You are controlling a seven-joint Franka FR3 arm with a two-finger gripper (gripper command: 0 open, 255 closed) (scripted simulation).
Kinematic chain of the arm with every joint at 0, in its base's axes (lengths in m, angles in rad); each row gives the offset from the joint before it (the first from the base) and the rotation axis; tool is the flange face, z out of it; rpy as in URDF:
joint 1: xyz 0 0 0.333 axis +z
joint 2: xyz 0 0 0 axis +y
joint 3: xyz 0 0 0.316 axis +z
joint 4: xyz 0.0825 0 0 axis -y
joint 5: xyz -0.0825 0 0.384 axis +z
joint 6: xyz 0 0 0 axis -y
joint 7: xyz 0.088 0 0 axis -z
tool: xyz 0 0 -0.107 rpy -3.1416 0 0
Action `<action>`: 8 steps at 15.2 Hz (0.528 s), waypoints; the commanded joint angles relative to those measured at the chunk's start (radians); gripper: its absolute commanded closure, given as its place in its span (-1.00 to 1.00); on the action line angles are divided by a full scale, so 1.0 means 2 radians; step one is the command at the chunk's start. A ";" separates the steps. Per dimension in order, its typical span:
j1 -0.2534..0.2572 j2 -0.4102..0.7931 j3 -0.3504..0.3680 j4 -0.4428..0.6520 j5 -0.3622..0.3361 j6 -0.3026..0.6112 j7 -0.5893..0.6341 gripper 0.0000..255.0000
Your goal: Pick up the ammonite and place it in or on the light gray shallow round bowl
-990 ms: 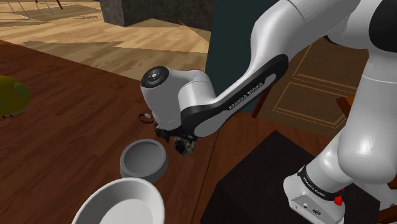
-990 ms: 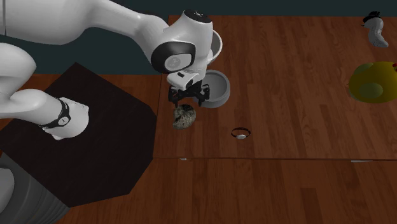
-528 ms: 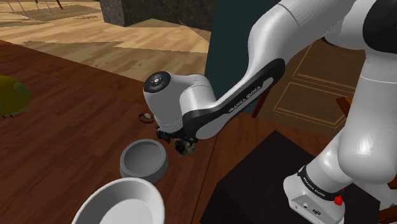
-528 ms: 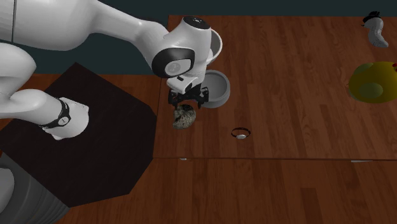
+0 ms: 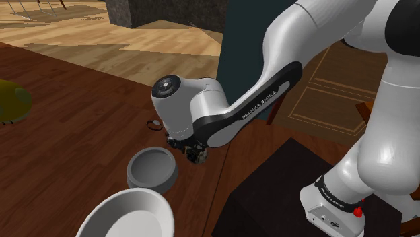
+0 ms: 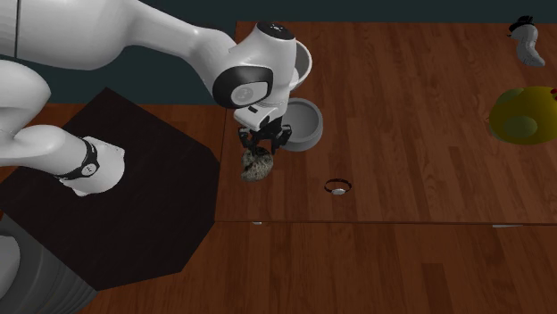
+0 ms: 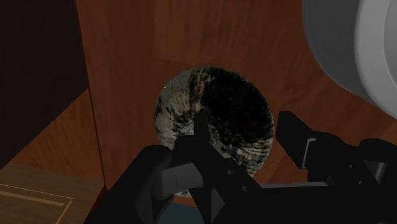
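Lettering (image 5: 260,104) "FRANKA EMIKA" marks the arm (image 5: 304,35) above the ammonite (image 5: 198,156).

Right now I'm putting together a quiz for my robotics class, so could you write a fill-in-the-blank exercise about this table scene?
1. The spiral fossil lies on the ____ table, not in a bowl.
2. The gripper is directly over the ____.
3. The table holds ____ bowls: a small grey bowl and a bigger pale bowl.
4. The blob at the second exterior view's right edge is ____.
Missing words: wooden; fossil; two; yellow.
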 commanded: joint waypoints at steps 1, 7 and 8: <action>0.000 0.001 -0.001 -0.001 0.000 0.001 0.000 1.00; -0.004 -0.009 0.005 0.001 0.009 -0.007 -0.008 1.00; -0.006 -0.014 0.007 0.002 0.014 -0.011 -0.012 1.00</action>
